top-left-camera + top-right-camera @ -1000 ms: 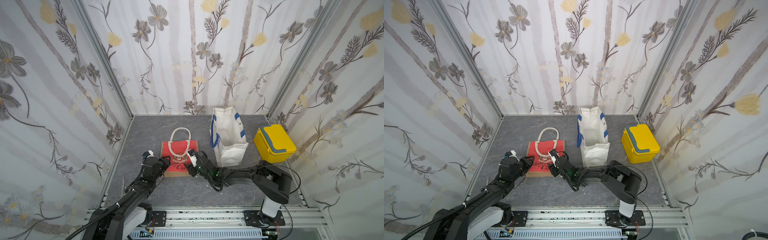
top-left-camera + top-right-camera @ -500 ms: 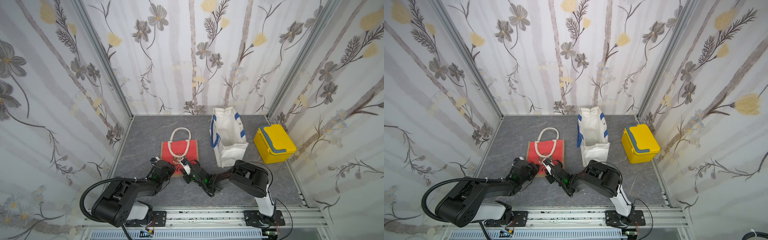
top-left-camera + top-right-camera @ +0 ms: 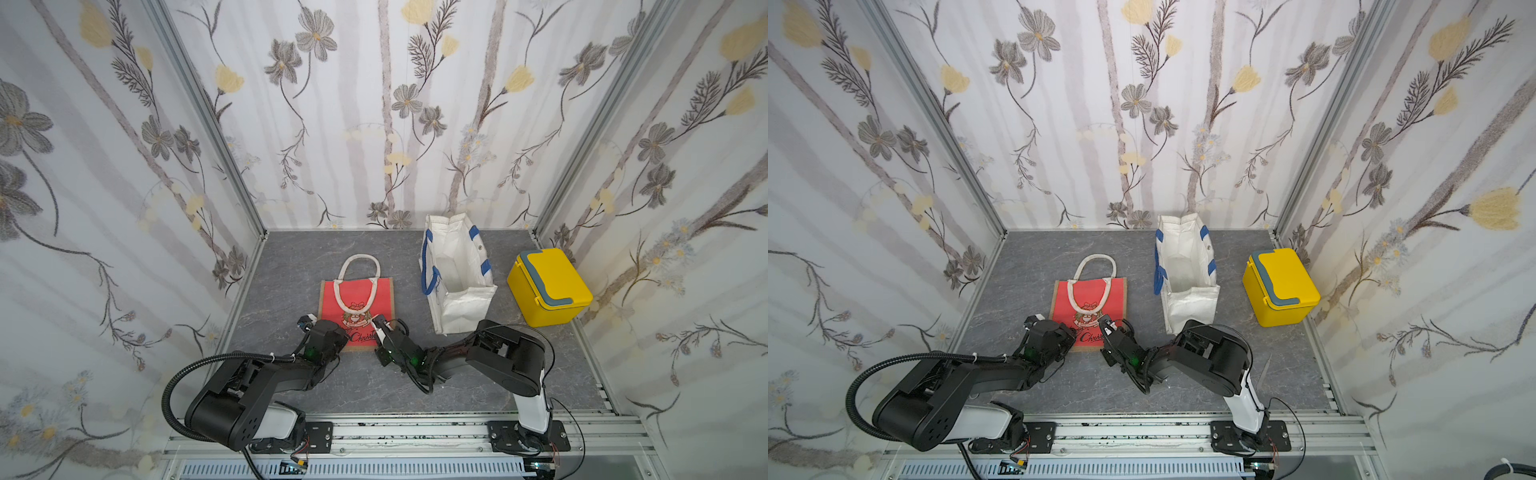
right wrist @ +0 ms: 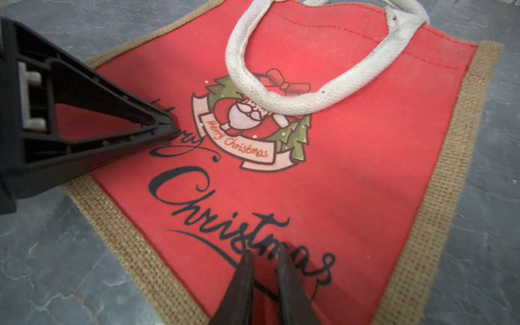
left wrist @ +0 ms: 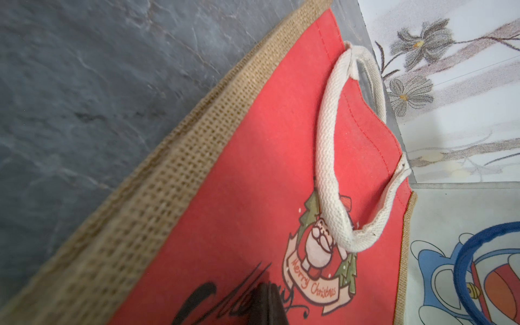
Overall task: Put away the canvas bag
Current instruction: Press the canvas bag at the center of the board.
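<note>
Since both arms sit low at the near hem of the canvas bag (image 3: pixel 357 299), the risk is all in the grip.

Left gripper (image 4: pixel 171 127): fingers pressed together, tip down on the red face by the script. No fold of cloth visibly caught.

Right gripper (image 4: pixel 264 250): fingers a narrow gap apart, tips on the word "Christmas", red cloth showing between them.

Likely failures:
- Tips skate over the flat fabric and come up empty.
- Tips nip only the top layer, so the bag gapes and sags on the lift.
- A one-sided hold lets it swing and drape.
- The loose handle (image 4: pixel 235 62) snags a finger.

Bag lies flat on the grey floor (image 3: pixel 291 257), mid-cell. Red panel, burlap border, Santa wreath print. One white rope handle is flopped back over the print. The second handle (image 3: pixel 358 257) stretches out beyond the mouth.

To its right stands a white tote (image 3: pixel 461 311), upright, mouth open, blue straps. Probable destination. A yellow lidded box (image 3: pixel 548 291) sits beside that, lid down, near the right wall.
</note>
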You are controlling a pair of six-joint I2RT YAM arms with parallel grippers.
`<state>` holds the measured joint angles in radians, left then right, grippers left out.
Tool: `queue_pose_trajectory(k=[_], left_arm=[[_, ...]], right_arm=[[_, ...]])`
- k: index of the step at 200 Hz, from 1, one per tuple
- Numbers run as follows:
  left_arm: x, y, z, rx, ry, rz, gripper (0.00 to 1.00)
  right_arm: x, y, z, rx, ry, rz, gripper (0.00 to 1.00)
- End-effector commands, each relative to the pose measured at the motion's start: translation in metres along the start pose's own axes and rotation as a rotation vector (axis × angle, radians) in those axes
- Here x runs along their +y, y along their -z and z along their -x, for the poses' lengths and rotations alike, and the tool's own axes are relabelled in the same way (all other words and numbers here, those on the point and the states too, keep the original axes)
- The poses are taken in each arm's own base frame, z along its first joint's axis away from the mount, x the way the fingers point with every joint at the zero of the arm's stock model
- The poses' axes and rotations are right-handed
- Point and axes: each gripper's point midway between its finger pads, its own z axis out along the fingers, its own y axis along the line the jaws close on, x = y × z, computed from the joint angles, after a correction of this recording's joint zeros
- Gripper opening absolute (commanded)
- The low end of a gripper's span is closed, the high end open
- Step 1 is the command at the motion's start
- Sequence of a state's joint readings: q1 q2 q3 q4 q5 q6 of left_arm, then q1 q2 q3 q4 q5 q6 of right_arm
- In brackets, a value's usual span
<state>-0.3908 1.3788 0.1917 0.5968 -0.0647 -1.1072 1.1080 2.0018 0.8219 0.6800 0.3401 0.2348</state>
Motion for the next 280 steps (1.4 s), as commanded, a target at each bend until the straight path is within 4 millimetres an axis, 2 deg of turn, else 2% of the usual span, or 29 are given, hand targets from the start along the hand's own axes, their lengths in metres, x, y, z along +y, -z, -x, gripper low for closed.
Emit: queue_pose_trajectory(k=[1,6,9,16,42,48,51,65,94,117,141,163,184,207,236,258,276,280], left_arm=[[0.049,0.008,-0.01,0.028,0.007,0.188,0.0],[0.047,0.009,-0.01,0.03,0.003,0.18,0.0],[0.046,0.009,-0.01,0.032,0.001,0.176,0.0],[0.042,0.01,-0.01,0.034,-0.003,0.164,0.0],[0.029,0.016,-0.007,0.033,-0.013,0.121,0.0],[0.025,0.018,-0.005,0.027,-0.014,0.104,0.0],[0.023,0.019,-0.004,0.025,-0.014,0.101,0.0],[0.019,0.021,-0.004,0.027,-0.006,0.08,0.0],[0.02,0.021,-0.007,0.044,0.005,0.07,0.0],[0.023,0.023,-0.006,0.039,0.008,0.075,0.0],[0.031,0.025,-0.005,0.037,0.026,0.08,0.0],[0.036,0.025,-0.006,0.057,0.07,0.059,0.0],[0.033,0.027,0.0,0.041,0.039,0.075,0.0],[0.013,0.035,0.013,0.007,0.048,0.025,0.0],[-0.031,0.041,0.035,-0.046,0.038,-0.087,0.01],[-0.051,0.026,0.034,0.007,0.055,-0.136,0.0],[-0.053,0.011,0.031,0.038,0.053,-0.122,0.0],[-0.049,0.006,0.029,0.043,0.057,-0.107,0.0]], right_arm=[[-0.024,0.01,-0.042,0.135,0.026,-0.079,0.18],[-0.02,0.012,-0.033,0.108,0.016,-0.059,0.18],[-0.022,0.016,-0.041,0.121,0.019,-0.054,0.18],[-0.021,0.02,-0.036,0.101,0.008,-0.04,0.18],[-0.01,0.025,0.005,0.01,0.0,0.014,0.2],[-0.011,0.026,0.01,0.002,0.008,0.012,0.21],[-0.007,0.024,0.029,-0.036,0.002,0.021,0.22],[-0.007,0.018,0.048,-0.072,0.01,0.022,0.24],[-0.012,-0.009,0.066,-0.085,0.032,0.003,0.25],[-0.026,-0.031,0.059,-0.068,0.001,-0.03,0.24],[-0.041,-0.041,0.03,-0.011,-0.064,-0.059,0.23],[-0.039,-0.035,0.001,0.047,-0.067,-0.067,0.21],[-0.035,-0.02,-0.017,0.073,-0.068,-0.065,0.2],[-0.032,-0.009,-0.03,0.091,-0.064,-0.038,0.2],[-0.029,-0.009,-0.038,0.113,-0.033,-0.016,0.2],[-0.027,-0.009,-0.036,0.113,-0.031,-0.006,0.2],[-0.026,-0.008,-0.033,0.105,-0.037,-0.002,0.19],[-0.025,-0.007,-0.033,0.107,-0.038,0.001,0.19]])
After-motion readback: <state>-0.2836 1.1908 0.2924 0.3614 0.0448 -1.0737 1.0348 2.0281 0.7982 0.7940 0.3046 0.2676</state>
